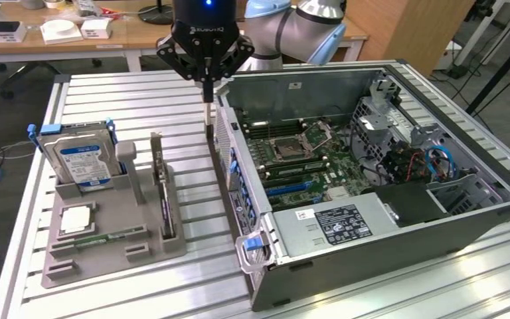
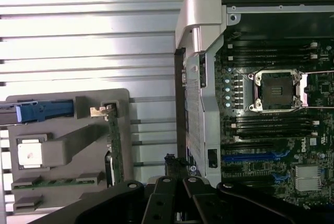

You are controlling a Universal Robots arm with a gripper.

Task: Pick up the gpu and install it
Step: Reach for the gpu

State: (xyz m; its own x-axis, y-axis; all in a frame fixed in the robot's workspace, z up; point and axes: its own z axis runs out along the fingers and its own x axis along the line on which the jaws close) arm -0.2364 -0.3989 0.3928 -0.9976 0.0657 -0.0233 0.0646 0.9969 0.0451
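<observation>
The gpu [image 1: 162, 193] stands on edge in a slot of the grey holder [image 1: 104, 256] at the exterior view's left. It is a thin green card with a silver bracket at its far end. In the wrist view the gpu [image 2: 114, 148] shows edge-on in the holder [image 2: 68, 140]. My gripper [image 1: 208, 98] hangs shut with nothing in it, above the table strip between the holder and the open computer case [image 1: 264, 266]. It is beyond the card's far end and apart from it. In the wrist view the gripper [image 2: 177, 174] sits beside the case's side wall.
A silver hard drive [image 1: 82, 159] in a blue frame stands at the holder's far left, with a square chip [image 1: 76, 219] and a memory stick [image 1: 113, 234] near it. The motherboard [image 1: 299, 149] lies in the open case, with blue slots [image 2: 255, 157]. A desk stands beyond the table.
</observation>
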